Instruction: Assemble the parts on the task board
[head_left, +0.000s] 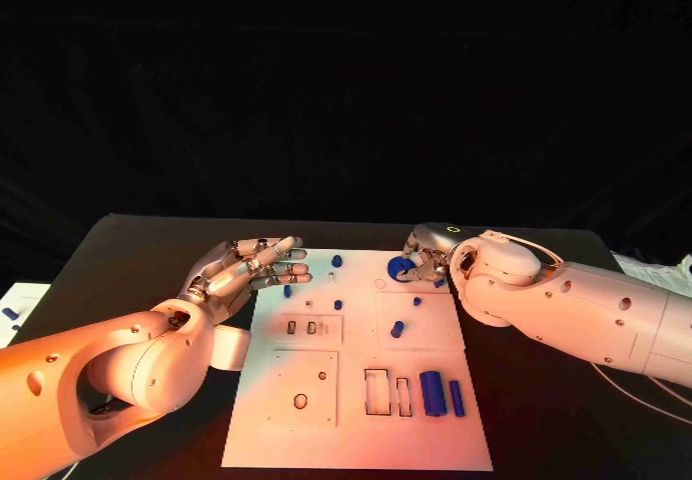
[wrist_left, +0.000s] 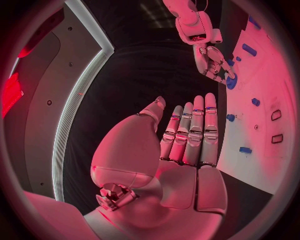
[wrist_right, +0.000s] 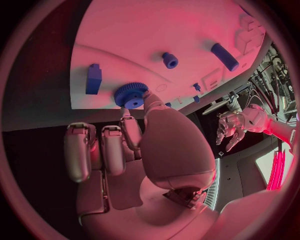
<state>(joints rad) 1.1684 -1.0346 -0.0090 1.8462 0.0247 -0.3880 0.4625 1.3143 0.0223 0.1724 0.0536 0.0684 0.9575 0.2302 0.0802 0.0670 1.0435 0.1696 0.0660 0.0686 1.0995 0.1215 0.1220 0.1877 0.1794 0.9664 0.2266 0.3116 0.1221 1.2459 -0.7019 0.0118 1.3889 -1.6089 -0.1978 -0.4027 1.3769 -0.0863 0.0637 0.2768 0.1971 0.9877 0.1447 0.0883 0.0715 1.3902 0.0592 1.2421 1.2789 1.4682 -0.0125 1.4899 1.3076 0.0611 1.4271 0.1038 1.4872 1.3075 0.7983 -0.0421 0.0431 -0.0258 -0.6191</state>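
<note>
Blue toothed gear (wrist_right: 130, 95), judged rigid and light, is pinched at its rim by right hand (head_left: 428, 257). Left hand (head_left: 248, 266) is held flat, fingers extended, empty, beside the task board (head_left: 361, 420).

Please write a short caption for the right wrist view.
Right hand pinches a blue gear at the edge of the white task board.

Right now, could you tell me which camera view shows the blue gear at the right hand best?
The right wrist view: the blue gear is close, its toothed rim plain, pinched at the right hand fingertips over the task board. The head view shows it small; the left wrist view shows it distant.
</note>
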